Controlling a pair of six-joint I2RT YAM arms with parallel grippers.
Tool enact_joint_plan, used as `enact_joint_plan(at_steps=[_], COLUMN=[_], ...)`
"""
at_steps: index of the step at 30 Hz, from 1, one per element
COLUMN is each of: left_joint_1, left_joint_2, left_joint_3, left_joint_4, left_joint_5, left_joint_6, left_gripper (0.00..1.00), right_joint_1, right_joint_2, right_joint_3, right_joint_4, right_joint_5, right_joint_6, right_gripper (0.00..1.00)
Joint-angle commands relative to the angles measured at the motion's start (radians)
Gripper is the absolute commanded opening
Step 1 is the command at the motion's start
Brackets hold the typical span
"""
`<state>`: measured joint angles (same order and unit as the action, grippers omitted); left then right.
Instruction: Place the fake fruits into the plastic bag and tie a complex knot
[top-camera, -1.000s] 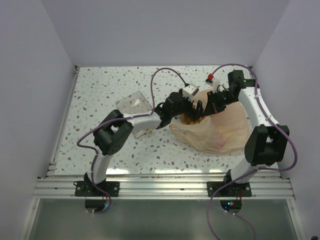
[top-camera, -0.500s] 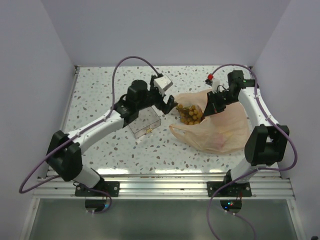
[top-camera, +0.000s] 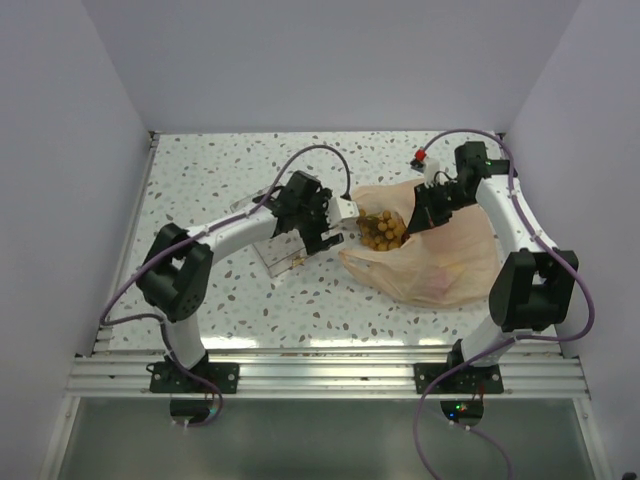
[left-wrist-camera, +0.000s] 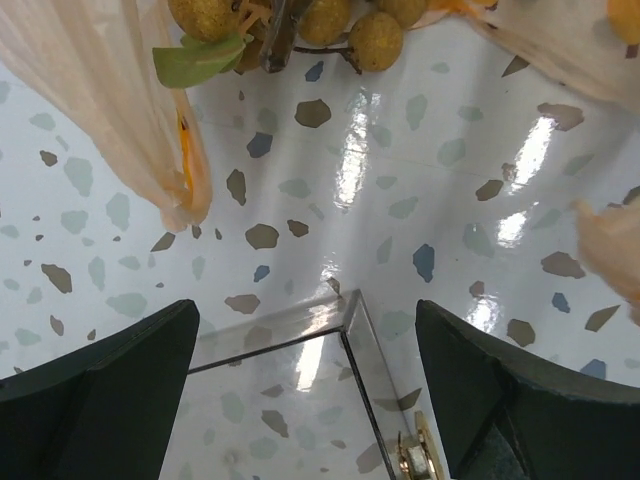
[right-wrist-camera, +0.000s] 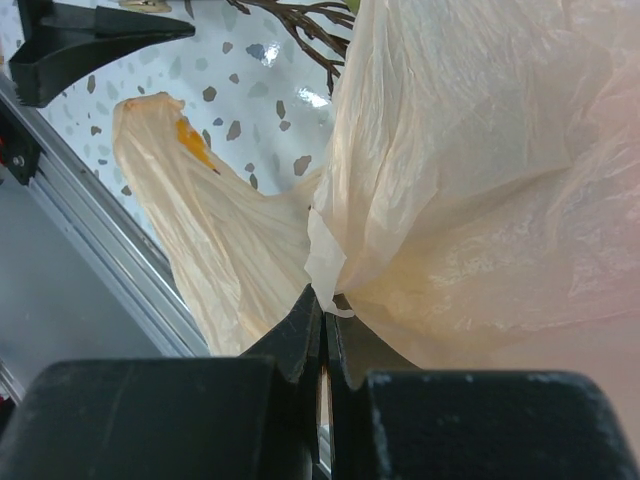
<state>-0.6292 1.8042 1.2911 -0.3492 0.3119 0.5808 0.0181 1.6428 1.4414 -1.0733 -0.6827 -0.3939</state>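
1. Closest in: the left gripper (left-wrist-camera: 305, 320) hangs wide open with nothing between its fingers (left-wrist-camera: 100, 380). It looks down on the corner of the clear tray (left-wrist-camera: 350, 322), which sits right under the gap between the jaws.
2. Low beside the right-hand finger, a small brassy bit sits on the outside of that tray's edge. What it is, I can't tell.
3. Just past the fingertips, a strip of bare speckled table (left-wrist-camera: 400, 170).
4. Straight ahead of the jaws, across that strip: the grape cluster (left-wrist-camera: 375, 40), with a green leaf (left-wrist-camera: 195, 60) a little to its left. From overhead the cluster lies in the mouth of the plastic bag (left-wrist-camera: 120, 110), which opens toward this gripper. One flap trails down the left side, another edges in on the right.
5. Beyond the grapes, on the far side of the mouth: the right gripper (right-wrist-camera: 322, 325), pinched tight on a fold of the bag's rim and lifting it.
6. My read: the left arm is the free one and the nearer to both tray and opening. Any loading runs dead forward along its own line.
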Motion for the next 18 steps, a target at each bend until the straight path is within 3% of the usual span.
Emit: enact_joint_plan(at_steps=[1,4,9,13,18], left_joint_1=[-0.004,0.003,0.068,0.199,0.319], left_joint_2=[0.061,0.155,0.144,0.060,0.037], left_joint_3=[0.094,0.145,0.053,-0.047,-0.046], left_joint_4=[0.012,-0.062,-0.175,-0.191,-0.205], left_joint_5=[-0.031,-0.062,-0.103,-0.134,-0.135], left_joint_6=[0.111,0.189,0.367,0.445,0.462], left_gripper=[0.95,0.86,0.72,0.71,0.71], right_joint_1=[-0.006,-0.006,-0.006,-0.004,0.002], right_joint_2=[-0.012,-0.017,-0.029,-0.031,0.006], right_joint_3=[-0.016,-0.019,-0.009,-0.015,-0.018], right_joint_4=[0.013,0.013,-0.008,0.001,0.026], right_joint_5=[0.017,0.021,0.032,0.041,0.031], right_joint_6=[0.001,0.003,-0.017,-0.020,-0.008], right_gripper=[0.00,0.00,0.00,0.00,0.00])
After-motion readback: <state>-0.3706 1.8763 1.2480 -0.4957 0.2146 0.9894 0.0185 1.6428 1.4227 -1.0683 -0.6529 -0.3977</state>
